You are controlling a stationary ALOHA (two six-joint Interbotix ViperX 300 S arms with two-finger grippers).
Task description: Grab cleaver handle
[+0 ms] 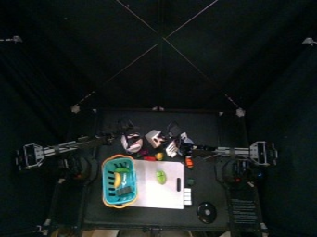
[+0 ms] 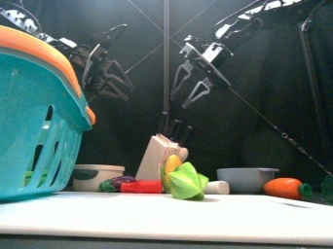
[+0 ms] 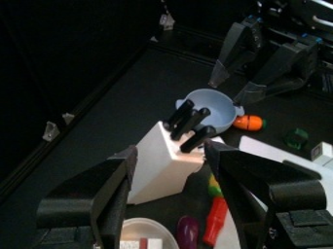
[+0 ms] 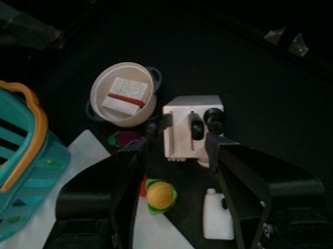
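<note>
A teal plastic basket with an orange rim filled the near left corner of the black worktop, its slotted wall close to the front camera. Just behind it lay a yellow-green toy vegetable, a red one and a small white bottle, around the far edge of a pale cutting board. Further back stood the wooden knife block, a pale angled wedge, with several black handles jutting from its slanted top. Which one belonged to the cleaver could not be told from these views. A grey-blue bowl and an orange toy sat beyond the block, and a round tub holding a red-and-white box stood beside it.

Above, both arms hung clear of everything. The left claw was spread wide and empty, aimed down at the block. The right claw was likewise wide apart and held nothing, looking down over the block's top.

The cleaver would likely be rigid and top-heavy once drawn, with a smooth, hard handle that could slip. The best hold looked to be squarely across the handle's exposed shaft, near its middle, pulling along the slot's slant so the light block did not tip or lift with it.
</note>
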